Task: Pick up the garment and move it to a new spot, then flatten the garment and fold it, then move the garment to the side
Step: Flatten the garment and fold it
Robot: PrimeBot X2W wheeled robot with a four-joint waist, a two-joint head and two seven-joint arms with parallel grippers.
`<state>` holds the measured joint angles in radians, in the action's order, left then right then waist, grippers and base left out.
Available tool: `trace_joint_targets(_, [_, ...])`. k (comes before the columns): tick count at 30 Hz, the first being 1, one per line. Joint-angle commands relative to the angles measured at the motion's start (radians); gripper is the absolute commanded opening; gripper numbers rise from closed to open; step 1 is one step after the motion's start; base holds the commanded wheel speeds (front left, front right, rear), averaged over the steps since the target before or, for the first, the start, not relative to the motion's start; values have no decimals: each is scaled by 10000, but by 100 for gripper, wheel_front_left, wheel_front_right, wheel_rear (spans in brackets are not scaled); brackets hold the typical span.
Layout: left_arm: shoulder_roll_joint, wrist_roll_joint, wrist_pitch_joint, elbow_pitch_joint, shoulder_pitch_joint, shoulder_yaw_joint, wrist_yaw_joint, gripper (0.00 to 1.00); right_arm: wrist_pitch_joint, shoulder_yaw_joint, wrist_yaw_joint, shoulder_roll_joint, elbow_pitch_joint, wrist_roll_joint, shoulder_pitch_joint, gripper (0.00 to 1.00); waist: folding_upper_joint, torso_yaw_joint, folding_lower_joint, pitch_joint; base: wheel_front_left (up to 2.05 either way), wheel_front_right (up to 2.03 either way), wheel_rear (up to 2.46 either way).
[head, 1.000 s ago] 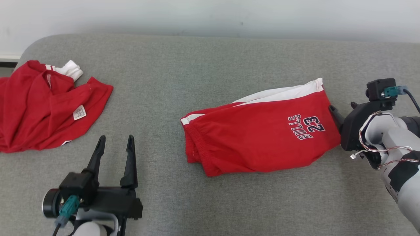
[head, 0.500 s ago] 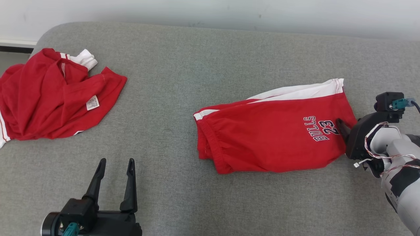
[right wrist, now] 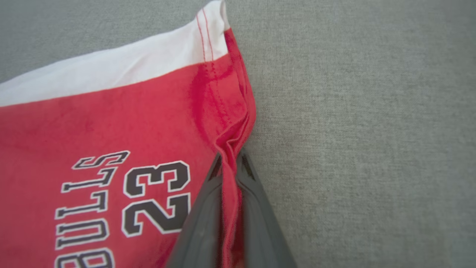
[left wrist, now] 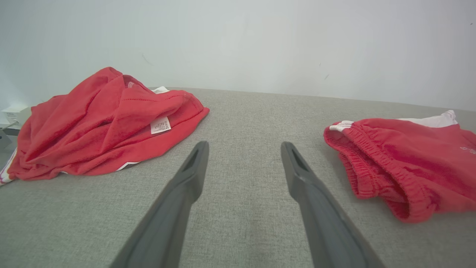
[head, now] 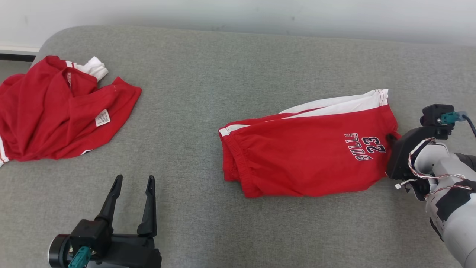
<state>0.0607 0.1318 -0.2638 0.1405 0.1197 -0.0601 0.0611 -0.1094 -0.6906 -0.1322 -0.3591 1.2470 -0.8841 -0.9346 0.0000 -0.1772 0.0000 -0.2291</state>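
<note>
Our right gripper pinches the shorts at their three o'clock hem; the left gripper waits spread. We should drag slowly, keeping the folds together.

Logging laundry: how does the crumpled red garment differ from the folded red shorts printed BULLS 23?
The folded red shorts lie flat; the crumpled red garment lies bunched. The shorts' hem is pinched in the right gripper; the crumpled garment is untouched, the open left gripper short of it. The shorts show printed lettering; the garment shows a white label. Both are red with white trim on the grey fabric surface.
</note>
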Motion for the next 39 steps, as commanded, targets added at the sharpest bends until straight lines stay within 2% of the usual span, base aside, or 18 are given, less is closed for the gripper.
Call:
trace_joint_targets(1, [-21,-41,-10,27,70,87,3,100,159,103,32,-37,151,-101,121,0,0,128,0,36,0,0,0])
trace_joint_targets(15, [-87,113,-10,154,-292,319,-2,100,2322,370,30,-1282,403,379,832,0,0,986,0,712,0,0,0])
trace_joint_targets(21, [-98,157,-10,228,-429,337,-37,100,3002,245,30,-1321,432,1036,595,0,0,1272,0,1034,0,0,0])
trace_joint_targets(29, [-102,185,-10,353,-553,355,-85,100,3044,-261,30,-237,257,1756,235,0,0,1492,0,1416,0,0,0])
trace_joint_targets(39, [-102,334,-10,352,-602,312,-114,100,1251,-1548,29,1663,-1072,2226,226,0,0,1377,0,1486,0,0,0])
